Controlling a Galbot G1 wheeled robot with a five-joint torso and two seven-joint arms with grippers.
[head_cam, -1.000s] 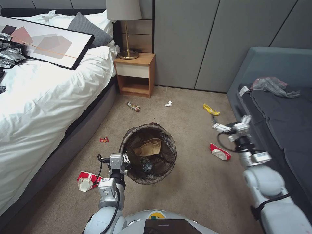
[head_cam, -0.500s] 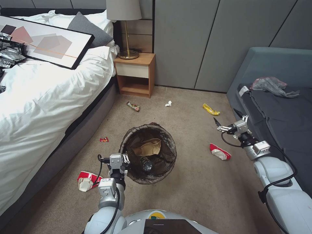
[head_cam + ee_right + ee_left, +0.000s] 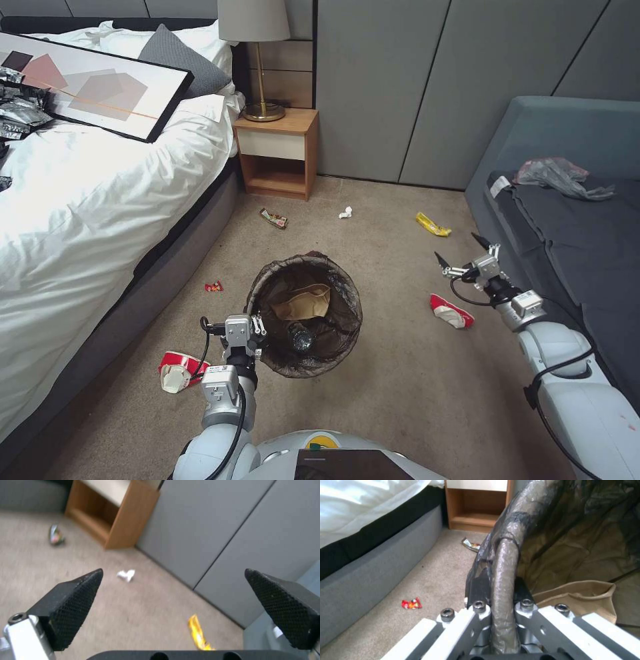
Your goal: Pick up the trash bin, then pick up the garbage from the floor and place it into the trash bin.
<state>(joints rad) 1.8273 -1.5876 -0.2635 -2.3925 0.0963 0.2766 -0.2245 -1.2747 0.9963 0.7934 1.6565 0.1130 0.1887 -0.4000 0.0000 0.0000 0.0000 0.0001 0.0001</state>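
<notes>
The trash bin [image 3: 333, 347], with a dark liner, stands on the carpet in front of me. My left gripper [image 3: 257, 328] is shut on its near-left rim [image 3: 502, 562], which the left wrist view shows pinched between the fingers. Inside lie a tan paper bag [image 3: 303, 301] and a clear bottle [image 3: 300, 337]. My right gripper [image 3: 458, 248] hangs open above the floor beside the sofa, its black fingertips [image 3: 77, 597] wide apart and holding nothing. Just below it lies a red-and-white wrapper [image 3: 452, 312]. A yellow packet [image 3: 433, 225] and a white tissue [image 3: 345, 213] lie farther off.
A foil wrapper [image 3: 274, 218], a small red wrapper [image 3: 214, 287] and a red-and-white cup [image 3: 177, 371] lie near the bed [image 3: 100, 200] on the left. A wooden nightstand [image 3: 277, 153] stands by the far wall. The grey sofa [image 3: 573, 220] borders the right side.
My right arm has dropped lower and drawn in toward the sofa, and its gripper now points along the floor toward the far wall. The left arm and bin have not moved.
</notes>
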